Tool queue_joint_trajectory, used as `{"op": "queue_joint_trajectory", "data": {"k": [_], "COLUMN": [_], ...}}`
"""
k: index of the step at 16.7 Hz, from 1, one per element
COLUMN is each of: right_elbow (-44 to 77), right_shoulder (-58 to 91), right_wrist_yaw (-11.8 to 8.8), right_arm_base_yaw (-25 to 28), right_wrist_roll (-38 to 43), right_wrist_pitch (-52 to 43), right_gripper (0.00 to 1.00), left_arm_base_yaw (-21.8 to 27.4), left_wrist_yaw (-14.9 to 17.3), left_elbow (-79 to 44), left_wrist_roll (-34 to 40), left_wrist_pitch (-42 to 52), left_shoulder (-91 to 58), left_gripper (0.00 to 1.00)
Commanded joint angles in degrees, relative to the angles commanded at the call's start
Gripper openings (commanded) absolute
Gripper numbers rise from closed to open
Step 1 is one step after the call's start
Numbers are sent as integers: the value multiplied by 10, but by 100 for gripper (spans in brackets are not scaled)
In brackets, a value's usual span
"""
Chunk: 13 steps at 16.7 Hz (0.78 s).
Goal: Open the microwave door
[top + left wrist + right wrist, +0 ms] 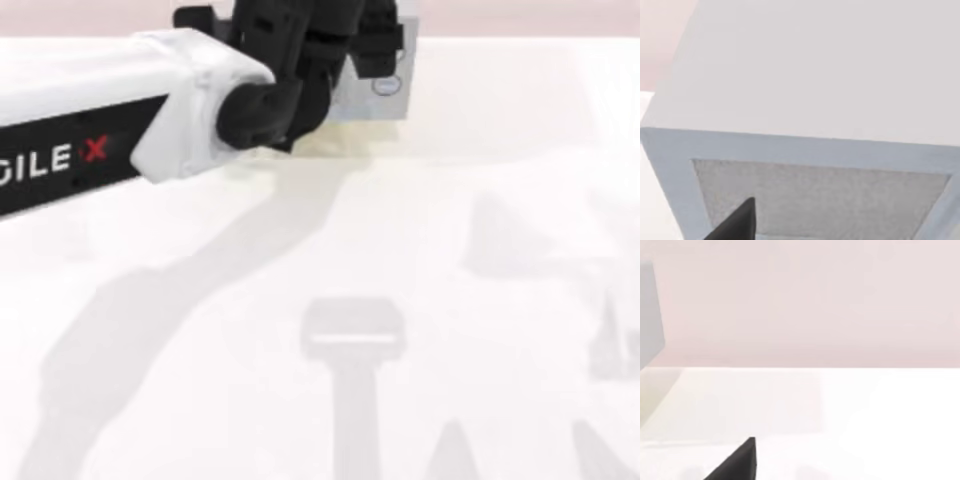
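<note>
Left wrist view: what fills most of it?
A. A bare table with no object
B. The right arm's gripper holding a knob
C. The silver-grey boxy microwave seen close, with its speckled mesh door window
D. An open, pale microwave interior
C: the silver-grey boxy microwave fills the left wrist view, with the speckled grey mesh window of the microwave door below its plain top face.

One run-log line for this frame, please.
left arm: reaching over microwave at table's far edge | microwave door: appears closed | right arm: out of top view
</note>
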<state>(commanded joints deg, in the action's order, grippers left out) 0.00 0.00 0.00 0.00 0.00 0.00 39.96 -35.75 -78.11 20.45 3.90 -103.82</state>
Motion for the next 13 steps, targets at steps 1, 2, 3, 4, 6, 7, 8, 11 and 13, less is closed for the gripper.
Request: {"op": "queue_joint_trajectory", "data": {"k": [1, 2, 3, 4, 6, 7, 8, 11, 13], "right_elbow": [0, 0, 0, 0, 0, 0, 0, 0, 0], "right_shoulder": [0, 0, 0, 0, 0, 0, 0, 0, 0], "right_wrist_yaw": [0, 0, 0, 0, 0, 0, 0, 0, 0], "right_arm_base_yaw": [0, 0, 0, 0, 0, 0, 0, 0, 0], "right_wrist_roll": [0, 0, 0, 0, 0, 0, 0, 0, 0], "right_wrist_pitch": [0, 0, 0, 0, 0, 0, 0, 0, 0], "right_gripper": [100, 100, 100, 100, 100, 100, 100, 100, 100], "left_arm_base_yaw": [13, 23, 32, 38, 44, 44, 44, 41, 33], "left_wrist_yaw": [-11, -21, -28, -34, -39, -39, -39, -37, -29], "left_elbow": [-23, -42, -58, -70, -79, -79, -79, -79, -100], "left_wrist_roll": [6, 11, 15, 17, 19, 19, 19, 18, 12], "left_wrist_pitch": [2, 5, 7, 9, 10, 10, 10, 9, 4], "left_shoulder": [-32, -58, -78, -93, -105, -105, -105, -106, -127], "left_gripper": [100, 100, 100, 100, 100, 100, 100, 100, 100]}}
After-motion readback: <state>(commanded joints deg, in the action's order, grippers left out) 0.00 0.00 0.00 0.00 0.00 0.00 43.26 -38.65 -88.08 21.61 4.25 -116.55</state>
